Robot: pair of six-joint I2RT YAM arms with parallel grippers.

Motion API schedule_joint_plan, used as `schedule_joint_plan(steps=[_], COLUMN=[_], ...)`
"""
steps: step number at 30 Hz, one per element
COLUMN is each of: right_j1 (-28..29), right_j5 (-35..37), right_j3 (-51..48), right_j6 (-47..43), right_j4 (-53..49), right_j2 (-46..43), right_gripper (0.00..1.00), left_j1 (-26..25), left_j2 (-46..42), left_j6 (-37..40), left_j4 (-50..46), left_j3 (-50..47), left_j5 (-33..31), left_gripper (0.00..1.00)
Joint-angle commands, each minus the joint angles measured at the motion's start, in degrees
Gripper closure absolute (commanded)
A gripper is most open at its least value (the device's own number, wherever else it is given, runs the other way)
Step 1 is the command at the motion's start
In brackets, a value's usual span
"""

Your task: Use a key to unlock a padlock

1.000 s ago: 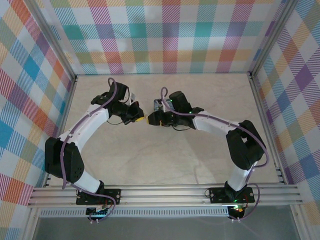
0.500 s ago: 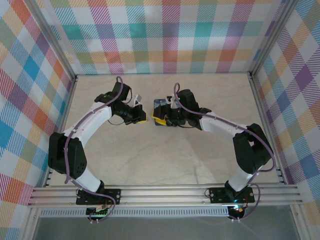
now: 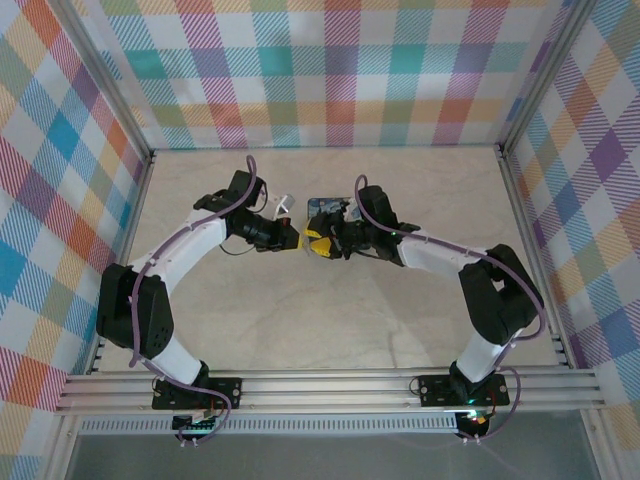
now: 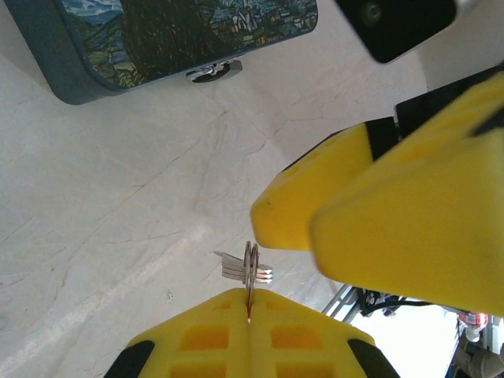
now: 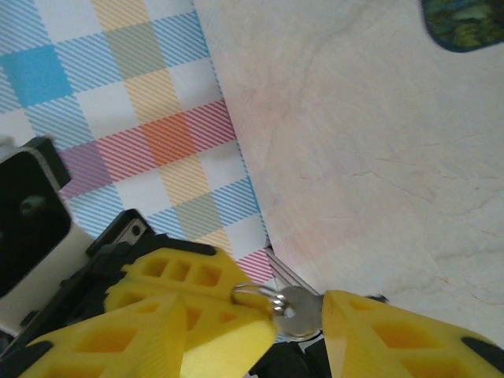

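The box [image 4: 157, 39] runs off the top edge, and overhead the right arm [image 3: 430, 250] partly covers it.

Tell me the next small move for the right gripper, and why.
Probably close the right gripper on the key. The left gripper is shut on the key ring, and in the right wrist view the key sits in the gap between the right gripper's open fingers, so closing looks like enough to take hold of it.

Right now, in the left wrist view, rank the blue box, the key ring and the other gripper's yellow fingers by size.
1. Right gripper's yellow fingers, though nearness to the camera inflates them.
2. Dark-blue box, partly cut off.
3. Key ring.
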Motion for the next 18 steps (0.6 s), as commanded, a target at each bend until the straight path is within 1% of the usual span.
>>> schedule_joint_plan(steps=[1,4,7,14,16,18], right_j1=[0.03,0.02,0.11,0.36,0.28,0.29], right_j5=[-2.05,-3.18,-3.81,-4.61,-4.79,-4.96], right_j3=[-0.57,-1.04,-1.63,-1.49,-2.12,-3.17], right_j6=[1.7,1.57,3.14,4.28,4.32,3.87], right_j4=[3.48,5.07,7.45,7.8,8.75,10.87], right_j2=[0.72,1.11,1.52,1.96,2.08,2.13], right_gripper=[0.55,0.59,0.6,0.6,0.64,0.65], left_j1=[-0.66,-0.66,-0.62,-0.64,-0.5,-0.17], left_j2=[-2.27,-2.1,-2.1,-2.05,-2.42,-2.32], left_j6=[1.25,1.03,0.98,-0.49,-1.6,-2.84], left_j4=[1.44,1.98,2.59,4.83,6.32,7.11], left_j3=[-0.96,-1.04,-1.14,-1.86,-2.5,-2.8], left_j5=[1.91,2.86,2.83,2.64,2.21,2.67], left_gripper=[1.0,1.0,1.0,1.0,1.0,1.0])
